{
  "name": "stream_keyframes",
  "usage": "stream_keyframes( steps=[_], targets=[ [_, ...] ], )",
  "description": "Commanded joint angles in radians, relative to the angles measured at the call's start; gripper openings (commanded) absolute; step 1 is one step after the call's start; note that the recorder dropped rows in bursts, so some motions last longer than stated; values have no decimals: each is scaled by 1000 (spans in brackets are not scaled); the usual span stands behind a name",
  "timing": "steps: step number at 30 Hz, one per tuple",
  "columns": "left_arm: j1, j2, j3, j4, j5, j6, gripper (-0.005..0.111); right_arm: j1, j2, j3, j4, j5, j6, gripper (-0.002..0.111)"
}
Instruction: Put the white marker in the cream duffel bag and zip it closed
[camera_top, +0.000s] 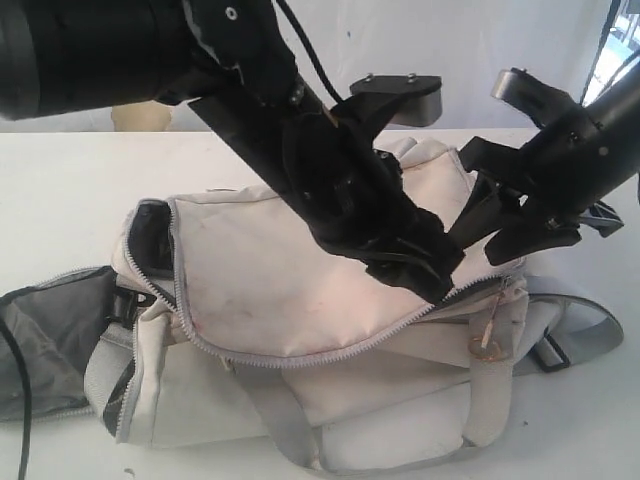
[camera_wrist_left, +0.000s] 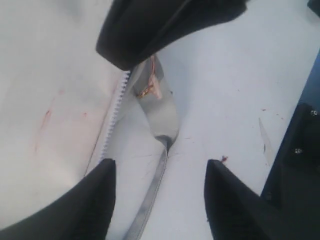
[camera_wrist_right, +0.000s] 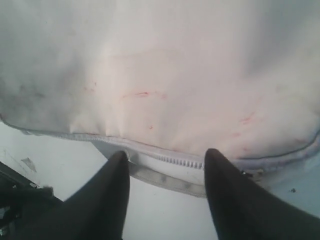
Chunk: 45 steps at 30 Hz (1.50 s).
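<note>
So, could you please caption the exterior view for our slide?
Left hand and right hand, both open, poised over the open zipper of the cream duffel bag on a white table.

One cream duffel bag (camera_top: 270, 280). Two grippers, left gripper (camera_wrist_left: 160, 170) and right gripper (camera_wrist_right: 166, 156), two black fingers (camera_wrist_left: 90, 205) apiece. One zipper (camera_wrist_right: 175, 160) just ahead of the right fingertips. Perhaps two grey straps (camera_top: 275, 415). One brass ring (camera_top: 487, 345) beside the left gripper.
</note>
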Motion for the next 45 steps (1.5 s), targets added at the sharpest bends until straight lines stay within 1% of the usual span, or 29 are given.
stream_keyframes(
  steps=[1, 3, 6, 9, 11, 17, 23, 25, 29, 34, 36, 39, 41, 44, 45],
  targets=[
    [-53, -4, -5, 5, -117, -14, 56, -21, -5, -26, -53, 2, 9, 45],
    [-72, -4, -5, -8, -153, -19, 56, -34, -5, -28, -104, 2, 31, 45],
    [-100, 2, -5, -27, -162, -24, 56, -53, -5, -28, -176, 2, 90, 45],
    [-122, 24, -5, -27, -175, -24, 56, -75, -5, -28, -211, 2, 96, 45],
    [-135, 48, -5, -25, -206, -24, 56, -80, -5, -26, -233, 2, 115, 45],
    [-144, 133, -5, -38, -332, -38, 56, -80, -3, -26, -261, 2, 117, 45],
    [-144, 190, -5, -36, -411, -55, 56, -80, -3, -26, -278, 2, 117, 44],
    [-144, 202, -5, -33, -416, -55, 56, -80, -3, -26, -278, 2, 117, 44],
    [-144, 222, -5, 19, -420, -55, 56, -80, -3, -26, -278, 2, 117, 45],
    [-144, 252, -5, 21, -461, -55, 56, -80, -3, -26, -278, 2, 117, 45],
    [-144, 262, -5, -10, -465, -60, 56, -80, -3, -26, -278, 2, 117, 45],
    [-144, 266, -5, -115, -436, -65, 56, -80, -3, -26, -278, 2, 111, 45],
    [-144, 266, -5, -140, -436, -69, 56, -80, -3, -26, -278, 2, 111, 45],
    [-144, 261, -5, -149, -396, -185, 56, -80, -3, -26, -278, 2, 111, 45],
    [-144, 257, -5, -145, -389, -202, 56, -80, -3, -26, -278, 2, 111, 45]
  ],
)
